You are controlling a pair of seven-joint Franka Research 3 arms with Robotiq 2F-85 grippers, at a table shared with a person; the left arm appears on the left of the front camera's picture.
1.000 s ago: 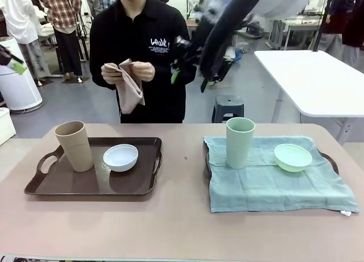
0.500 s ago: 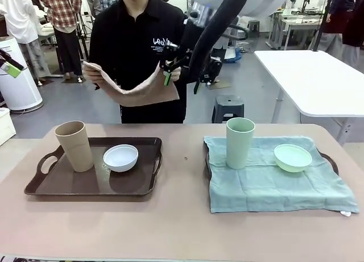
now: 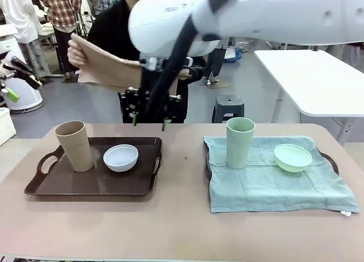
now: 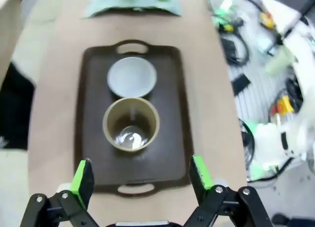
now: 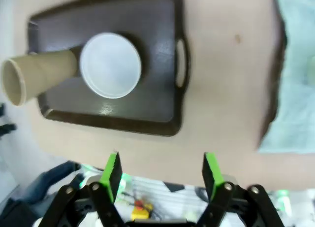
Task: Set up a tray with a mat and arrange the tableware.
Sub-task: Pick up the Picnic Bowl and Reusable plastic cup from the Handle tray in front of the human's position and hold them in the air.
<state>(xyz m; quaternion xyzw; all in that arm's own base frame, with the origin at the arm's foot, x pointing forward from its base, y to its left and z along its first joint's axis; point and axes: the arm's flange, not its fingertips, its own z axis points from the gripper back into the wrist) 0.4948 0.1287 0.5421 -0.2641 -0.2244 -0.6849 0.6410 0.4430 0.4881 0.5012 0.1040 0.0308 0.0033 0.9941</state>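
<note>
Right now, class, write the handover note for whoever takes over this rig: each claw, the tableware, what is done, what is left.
Left claw: open, empty, high above the brown tray.
Right claw: open, empty, above the table by that tray.
Tan cup and white bowl: on the brown tray, no mat under them.
Green cup and green bowl: on the green mat over the second tray; looks done.
Person's hand holds up a tan mat. Left: probably laying it under the tan cup and white bowl.
</note>
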